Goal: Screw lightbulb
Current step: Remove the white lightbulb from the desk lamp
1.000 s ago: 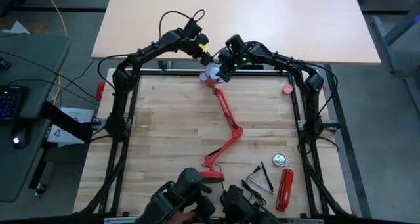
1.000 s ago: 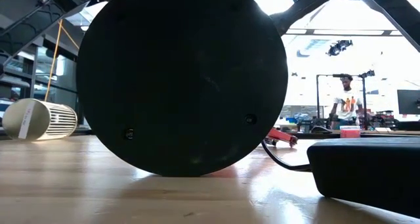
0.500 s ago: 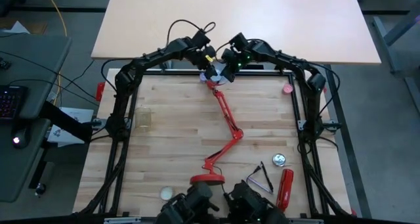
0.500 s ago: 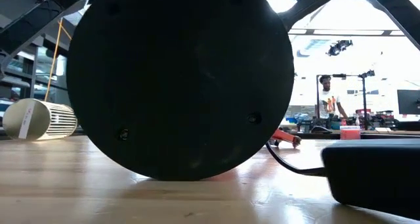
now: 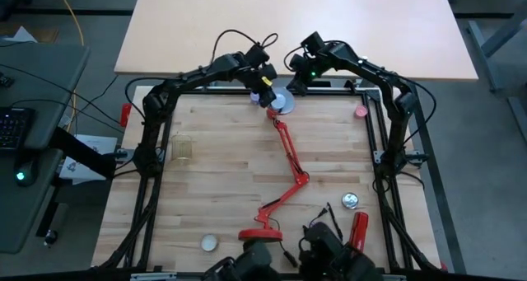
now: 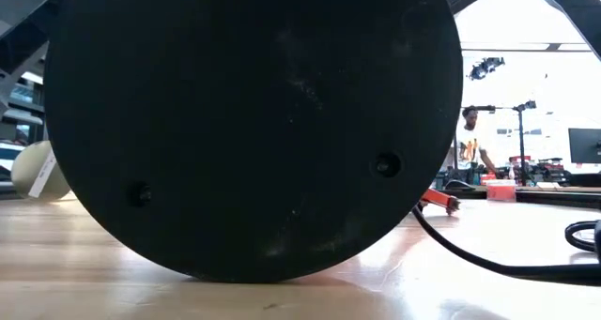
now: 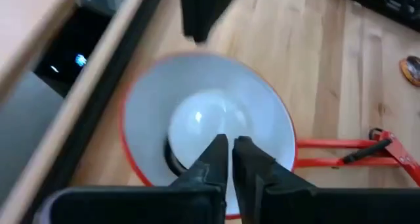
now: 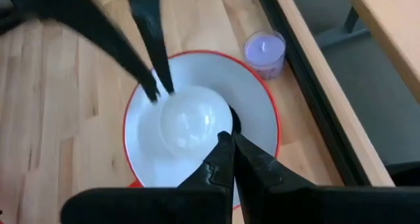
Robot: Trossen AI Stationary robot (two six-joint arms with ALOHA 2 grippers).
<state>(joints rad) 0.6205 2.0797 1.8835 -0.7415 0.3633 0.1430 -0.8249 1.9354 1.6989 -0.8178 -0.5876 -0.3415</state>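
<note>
The red lamp lies on the table. Its base (image 5: 259, 234) is near the front edge and its white-lined shade (image 5: 282, 103) at the far edge. The base's dark underside (image 6: 254, 123) fills the low view. The lightbulb (image 7: 200, 129) sits in the middle of the shade (image 8: 197, 125). My left gripper (image 7: 230, 145) is shut, with its tips at the bulb's side (image 8: 159, 89). My right gripper (image 8: 227, 140) is shut too and hangs above the shade's rim, apart from the bulb, on the far right side (image 5: 295, 81). My left gripper's shut fingertips (image 8: 157, 86) stand at the rounded side of the bulb, coming down at a slant from the table's left. I cannot tell whether they touch it.
A purple candle (image 8: 264, 50) stands beside the shade at the far edge. A silver tin (image 5: 350, 201), a red tool (image 5: 356, 236) and a black wire thing (image 5: 325, 223) lie at the near right. A white disc (image 5: 210, 242) lies near the lamp's base. A person (image 6: 470, 146) stands far behind.
My left gripper has moved level, nearer and rightward to the shade. My right gripper has drawn back from the shade toward the far right. The lamp has shifted: its base has slid toward the table's near edge and looms larger in the low view.
</note>
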